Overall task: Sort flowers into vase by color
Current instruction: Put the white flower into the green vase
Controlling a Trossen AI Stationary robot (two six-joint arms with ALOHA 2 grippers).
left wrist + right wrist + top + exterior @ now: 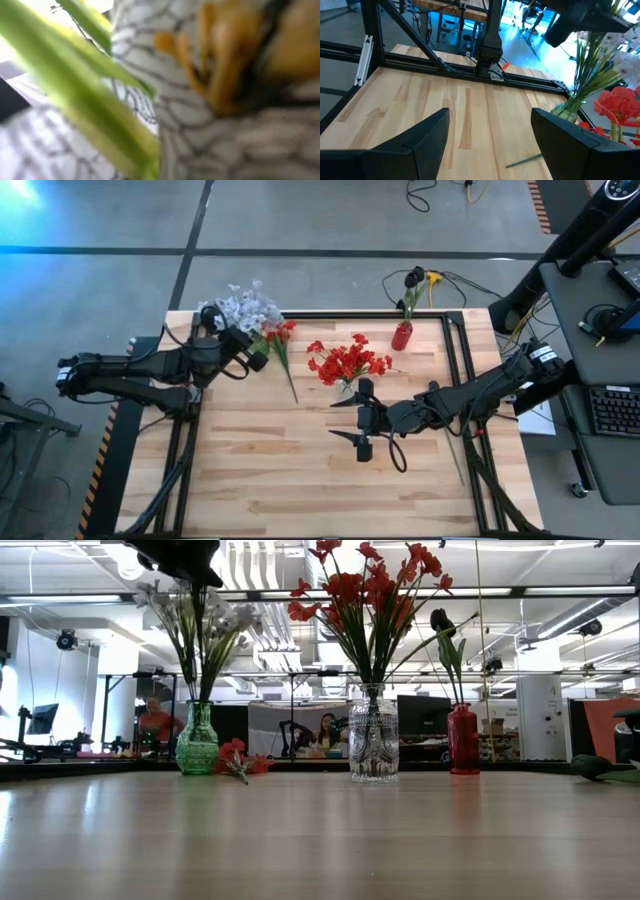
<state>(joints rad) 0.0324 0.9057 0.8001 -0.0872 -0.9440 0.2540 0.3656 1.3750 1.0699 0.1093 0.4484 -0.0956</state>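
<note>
The left gripper (262, 362) is clenched shut among the white flowers (245, 305) in the green vase (197, 743) at far left; it should let go and lift straight up. A red flower (281, 335) lies just beside that vase, its stem (287, 376) pointing nearer. The right gripper (350, 419), spread wide and empty, should grasp that stem low for the clear vase (374, 745).

1. High camera: straight down on my whole table (300, 470).
2. Low camera: level across the tabletop, sharing the clear vase (374, 745).
3. My left wrist camera: pressed against white blossoms (200, 115).
4. My right wrist camera: well above the tabletop.
</note>
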